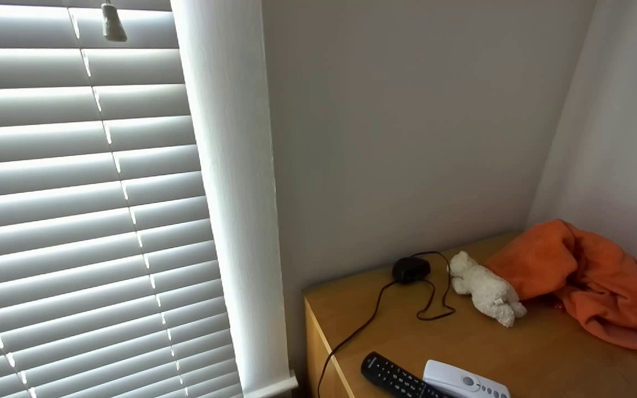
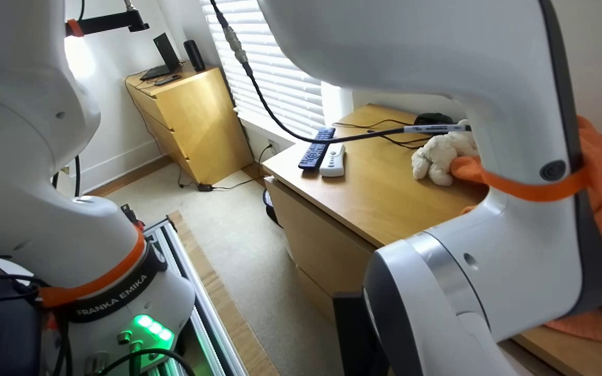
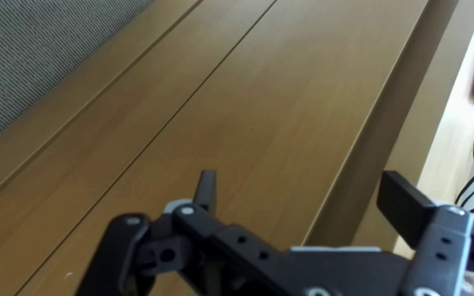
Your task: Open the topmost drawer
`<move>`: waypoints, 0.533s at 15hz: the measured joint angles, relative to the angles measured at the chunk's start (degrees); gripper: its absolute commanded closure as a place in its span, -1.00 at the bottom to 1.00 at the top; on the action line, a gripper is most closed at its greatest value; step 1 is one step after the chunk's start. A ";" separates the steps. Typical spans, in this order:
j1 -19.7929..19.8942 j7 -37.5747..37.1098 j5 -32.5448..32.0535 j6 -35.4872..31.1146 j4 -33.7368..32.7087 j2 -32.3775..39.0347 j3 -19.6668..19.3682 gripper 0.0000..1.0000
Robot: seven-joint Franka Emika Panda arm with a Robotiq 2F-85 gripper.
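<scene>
The light wood dresser (image 2: pixel 384 198) shows in both exterior views, its top also in an exterior view (image 1: pixel 462 342). Its topmost drawer front (image 2: pixel 322 240) fills much of the wrist view (image 3: pixel 286 102). A dark recessed strip (image 3: pixel 385 123) runs between the drawer's upper edge and the dresser's top board. My gripper (image 3: pixel 303 191) is open with nothing between its fingers. The left finger is over the drawer front, the right finger over the top board's edge, so they straddle the drawer's upper edge. I cannot tell if they touch. The arm hides part of the drawer in an exterior view.
On the dresser lie a black remote (image 2: pixel 315 149), a white remote (image 2: pixel 333 159), a white stuffed animal (image 1: pixel 484 287), a black adapter with cable (image 1: pixel 411 269) and an orange cloth (image 1: pixel 584 276). Window blinds (image 1: pixel 75 221) hang beside it. Another dresser (image 2: pixel 212 120) stands further off.
</scene>
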State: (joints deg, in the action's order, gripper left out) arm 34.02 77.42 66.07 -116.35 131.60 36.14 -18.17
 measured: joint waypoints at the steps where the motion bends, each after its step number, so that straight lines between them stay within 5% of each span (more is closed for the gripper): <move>1: 0.34 0.44 1.78 0.00 -0.94 1.32 0.40 -1.00; 8: 0.95 -0.27 4.37 5.24 -6.82 9.49 0.83 -1.00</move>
State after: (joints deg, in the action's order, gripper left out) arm 34.96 77.16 70.44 -111.11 124.79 45.63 -17.34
